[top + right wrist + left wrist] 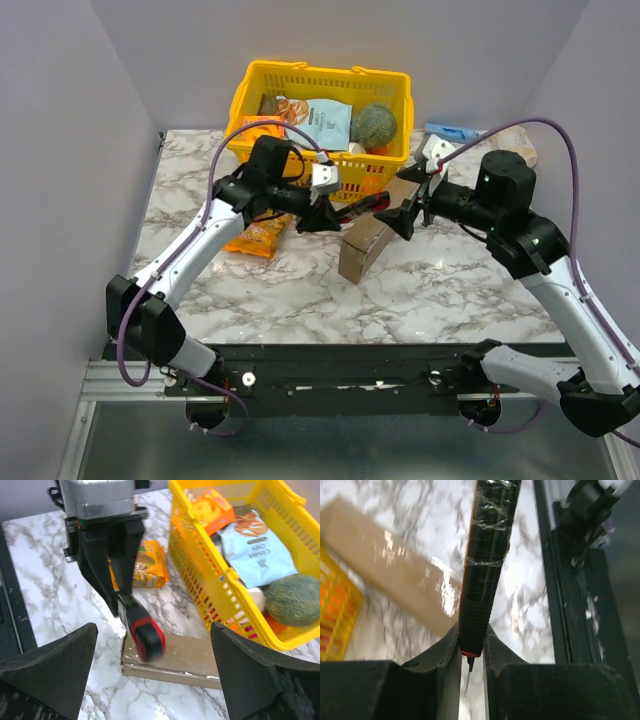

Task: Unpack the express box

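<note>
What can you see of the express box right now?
The express box is a flat, rectangular, plain brown cardboard mailer, seemingly closed, with glossy clear tape on top. It lies angled on the marble table just in front of the yellow basket. The black-and-red tool held by the left gripper hangs over one corner; contact is too blurred to judge.

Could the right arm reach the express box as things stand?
Probably yes: the right gripper is open and empty above the express box; only the black-and-red tool in the left gripper overhangs one end.
</note>
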You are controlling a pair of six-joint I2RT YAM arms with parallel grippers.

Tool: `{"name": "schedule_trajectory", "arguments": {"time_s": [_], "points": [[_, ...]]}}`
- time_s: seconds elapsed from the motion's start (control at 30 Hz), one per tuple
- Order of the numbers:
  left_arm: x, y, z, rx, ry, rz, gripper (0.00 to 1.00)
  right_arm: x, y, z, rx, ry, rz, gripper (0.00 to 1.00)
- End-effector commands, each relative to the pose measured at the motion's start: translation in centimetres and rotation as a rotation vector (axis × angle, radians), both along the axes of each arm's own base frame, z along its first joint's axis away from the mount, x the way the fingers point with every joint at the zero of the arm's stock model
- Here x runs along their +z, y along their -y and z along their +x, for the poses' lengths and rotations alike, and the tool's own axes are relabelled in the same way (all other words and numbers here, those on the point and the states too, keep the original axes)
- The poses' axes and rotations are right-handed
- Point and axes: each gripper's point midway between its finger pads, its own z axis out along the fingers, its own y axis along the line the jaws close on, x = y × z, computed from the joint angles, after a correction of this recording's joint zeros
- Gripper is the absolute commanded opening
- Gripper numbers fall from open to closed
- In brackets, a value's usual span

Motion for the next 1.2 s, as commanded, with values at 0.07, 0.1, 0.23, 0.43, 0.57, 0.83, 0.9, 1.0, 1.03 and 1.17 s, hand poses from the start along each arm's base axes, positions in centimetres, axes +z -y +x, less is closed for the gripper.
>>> {"name": "schedule_trajectory", "arguments": {"time_s": [0.07,0.1,0.23,0.43,0.57,0.83,0.9,1.0,1.03,1.17], "points": [[-8.0,-12.8,-2.7,0.185,-0.194,0.346,0.03,2.8,2.9,0.8,-0.178,0.019,0.088,1.00],[-9.4,-14.4,-4.3,0.153,-0.230,0.408,0.03,2.0,3.0,1.0,-0.186,0.011,0.075,1.00],[-13.8,-19.0,-7.8,0.137,-0.452,0.576,0.03,1.3,3.1,1.7,-0.206,0.010,0.060,1.00],[-18.4,-23.1,-10.7,0.026,-0.684,0.704,0.01,1.1,2.6,2.1,-0.194,0.005,0.062,1.00],[-21.5,-24.0,-9.7,0.060,-0.784,0.769,0.04,0.9,2.5,1.9,-0.186,0.004,0.061,1.00],[-24.2,-25.0,-6.8,0.167,-0.628,0.806,0.43,-0.4,3.1,1.5,-0.185,-0.005,0.033,1.00],[-24.5,-25.3,-5.8,0.219,-0.577,0.819,0.46,-0.5,3.3,1.5,-0.190,-0.006,0.032,1.00],[-24.8,-25.6,-4.8,0.326,-0.604,0.848,0.98,-0.8,3.1,1.3,-0.174,-0.015,0.035,1.00],[-24.6,-25.4,-4.8,0.332,-0.610,0.842,0.98,-0.8,3.0,1.3,-0.166,-0.016,0.036,1.00],[-20.1,-23.9,-3.0,0.388,-0.478,0.727,0.98,-0.6,3.6,1.6,-0.195,-0.002,0.031,1.00]]}}
